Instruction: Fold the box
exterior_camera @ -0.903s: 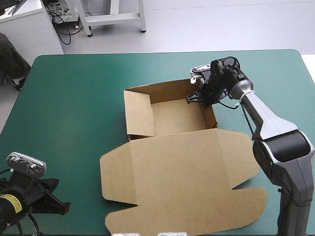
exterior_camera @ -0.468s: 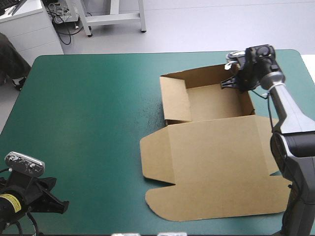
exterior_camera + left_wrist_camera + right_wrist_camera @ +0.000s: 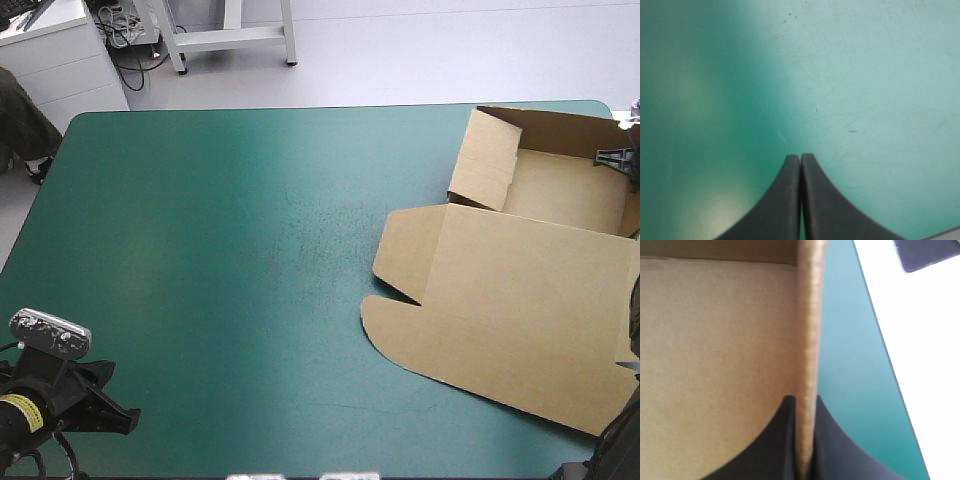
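Teal-green table cover [image 3: 200, 260], faintly scratched all over

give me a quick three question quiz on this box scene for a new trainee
1. True or false: the right gripper is shut on a raised wall of the box.
2. Where on the table does the box lie? A) at the left edge B) in the middle C) at the right edge
3. Fill in: the left gripper, over bare teal-green cover, is ___ (open or shut).
Key: 1 true; 2 C; 3 shut.
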Available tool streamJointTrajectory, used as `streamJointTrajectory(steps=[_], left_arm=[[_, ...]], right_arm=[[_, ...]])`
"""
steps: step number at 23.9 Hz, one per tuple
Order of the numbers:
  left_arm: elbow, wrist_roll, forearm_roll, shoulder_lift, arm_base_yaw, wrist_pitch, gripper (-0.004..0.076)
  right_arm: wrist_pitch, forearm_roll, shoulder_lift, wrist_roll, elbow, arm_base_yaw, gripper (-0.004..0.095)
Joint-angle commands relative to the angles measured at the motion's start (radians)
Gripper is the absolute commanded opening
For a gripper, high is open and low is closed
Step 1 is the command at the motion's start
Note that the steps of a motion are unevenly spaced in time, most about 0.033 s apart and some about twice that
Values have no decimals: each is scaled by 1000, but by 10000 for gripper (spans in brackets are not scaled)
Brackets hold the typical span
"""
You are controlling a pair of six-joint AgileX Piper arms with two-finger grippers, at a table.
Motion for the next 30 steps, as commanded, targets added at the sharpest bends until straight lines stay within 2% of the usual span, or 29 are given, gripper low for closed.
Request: streamJointTrajectory(steps=[1, 5, 8, 17, 18, 22, 25, 27, 30], left_arm=[[-21, -11, 13, 9, -5, 8, -32], [-21, -11, 13, 9, -5, -23, -32], [-21, -11, 13, 9, -5, -24, -32], [-21, -34, 14, 9, -5, -20, -32], [-21, -39, 14, 9, -5, -20, -32], [-17, -39, 14, 9, -5, -18, -32], [32, -39, 14, 9, -5, -45, -32], [81, -40, 14, 9, -5, -56, -32], [135, -47, 12, 9, -5, -101, -32]], right_arm=[[-41, 25, -67, -6, -34, -57, -23], [-35, 23, -58, -19, -34, -83, -12], [-46, 35, -47, -35, -32, -85, 60], [-67, 9, -51, -4, -41, -87, 639], [-64, 7, -57, -4, -44, -87, 648], [-32, 62, -128, -24, -44, -87, 615], [3, 185, -174, -48, -44, -85, 301], [49, 242, -197, -84, -40, -67, -1], [75, 219, -234, -107, -18, 30, -3]])
